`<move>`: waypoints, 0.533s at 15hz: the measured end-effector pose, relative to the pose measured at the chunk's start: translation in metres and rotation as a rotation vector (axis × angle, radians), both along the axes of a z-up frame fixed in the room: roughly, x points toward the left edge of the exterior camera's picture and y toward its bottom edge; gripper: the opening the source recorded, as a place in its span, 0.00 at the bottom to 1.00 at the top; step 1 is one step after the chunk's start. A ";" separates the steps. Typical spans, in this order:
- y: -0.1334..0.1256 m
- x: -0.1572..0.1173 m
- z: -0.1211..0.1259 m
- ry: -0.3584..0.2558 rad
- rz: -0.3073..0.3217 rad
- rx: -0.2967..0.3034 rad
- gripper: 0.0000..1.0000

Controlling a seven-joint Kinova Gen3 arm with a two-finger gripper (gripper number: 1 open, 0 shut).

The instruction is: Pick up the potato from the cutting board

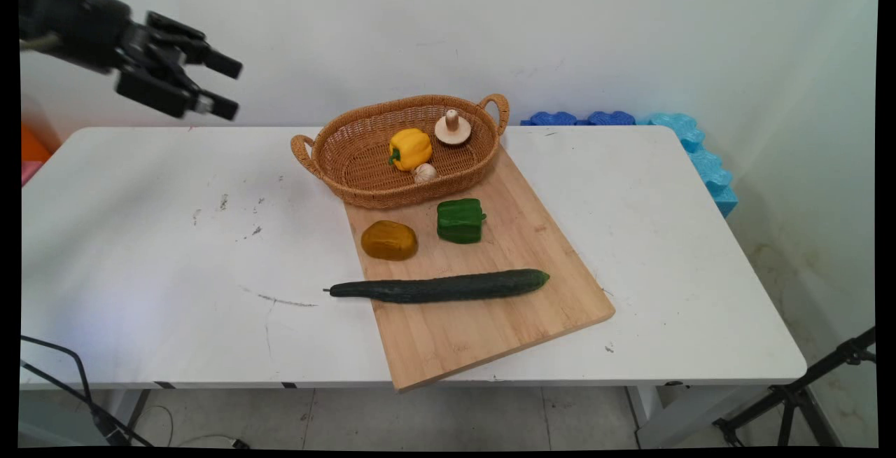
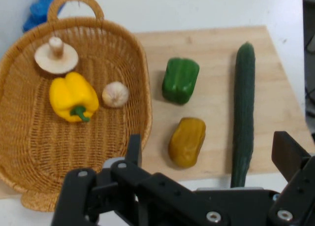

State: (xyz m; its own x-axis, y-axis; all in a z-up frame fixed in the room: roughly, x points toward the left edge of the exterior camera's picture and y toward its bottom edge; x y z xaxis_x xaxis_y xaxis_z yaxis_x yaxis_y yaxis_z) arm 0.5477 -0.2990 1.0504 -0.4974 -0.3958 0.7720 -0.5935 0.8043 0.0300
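A: Where's the black two-finger hand (image 1: 227,85)?

B: Upper left of the main frame, raised over the white desk (image 1: 175,269). Wide open, fingers well apart, gripping nothing, touching nothing.

A: Nearest to what?

B: To the oval woven wicker basket with two loop handles (image 1: 329,157), though well apart from it. Centre of the frame, far end of the pale wooden cutting board (image 1: 490,332).

A: Inside the basket?

B: Yellow bell pepper (image 1: 410,148), with a small white garlic bulb (image 1: 425,172) just beside it and a tan mushroom (image 1: 452,129), stem up, near the far rim.

A: And on the board?

B: Green bell pepper (image 1: 460,220) next to an ochre-brown rounded lump (image 1: 389,240), perhaps a potato, can't tell. Below those, a long dark green cucumber (image 1: 441,286) lying crosswise, stem end poking past the board's left edge.

A: Anything else?

B: Blue foam blocks (image 1: 700,150) against the wall, upper right.
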 end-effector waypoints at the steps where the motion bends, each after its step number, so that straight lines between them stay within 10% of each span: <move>1: -0.004 -0.006 -0.008 -0.015 -0.006 0.005 1.00; 8: -0.032 -0.050 -0.066 -0.113 -0.069 0.051 1.00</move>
